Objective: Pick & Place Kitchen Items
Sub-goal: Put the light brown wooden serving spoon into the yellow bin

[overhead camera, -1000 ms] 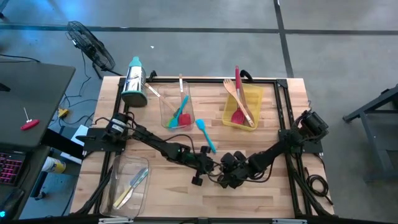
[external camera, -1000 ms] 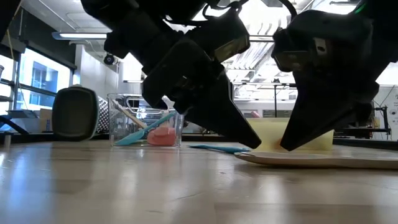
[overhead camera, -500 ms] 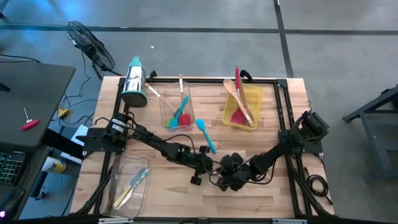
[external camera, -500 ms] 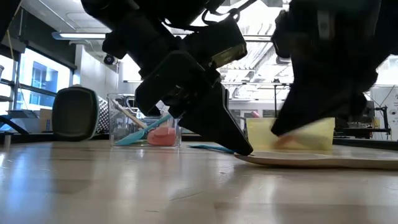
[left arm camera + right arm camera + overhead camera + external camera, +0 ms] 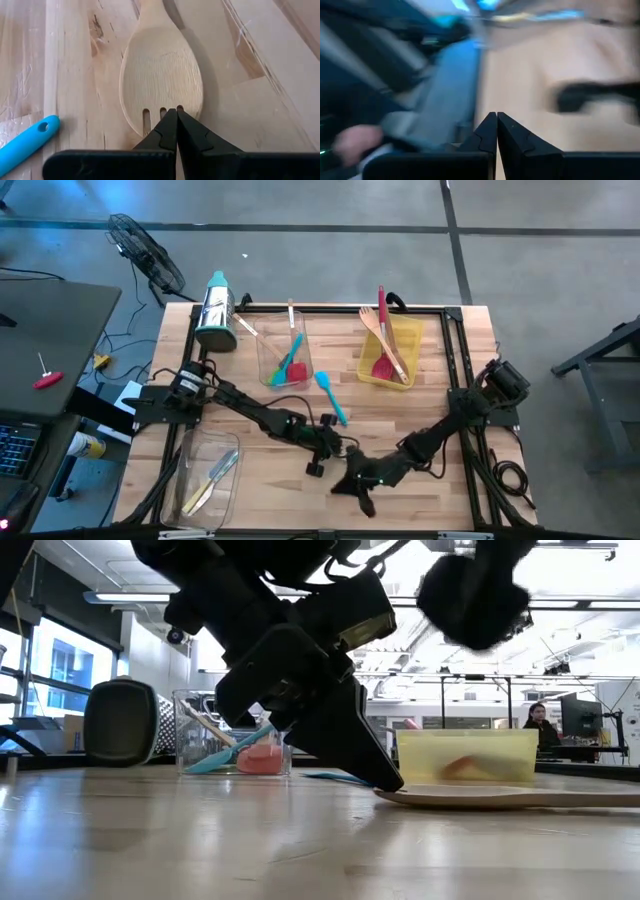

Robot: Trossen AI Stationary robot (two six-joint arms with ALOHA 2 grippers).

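Note:
A pale wooden fork lies flat on the table, and in the low view it runs off to the right. My left gripper is shut, with its tip down at the fork's tined end, near the table's middle. My right gripper is shut on nothing. It hangs above the table toward the near edge and shows only as a blur high in the low view. A blue spatula lies flat on the table beyond the grippers. My left gripper rests its shut fingertips on the fork's tined end. The fingers slant down from the table's left side and lie along the fork. The fork stays flat on the table.
At the back, a clear bin holds red and blue spatulas. A yellow bin holds a wooden fork and red utensils. A steel grater lies at the far left. Another clear bin with utensils sits at the near left.
My right gripper has risen off the wooden fork, where its tip stood beside my left gripper's. It has swung toward the table's near edge, tipping from pointing steeply down to nearly level and rolling as it went. The fork has stayed flat on the table.

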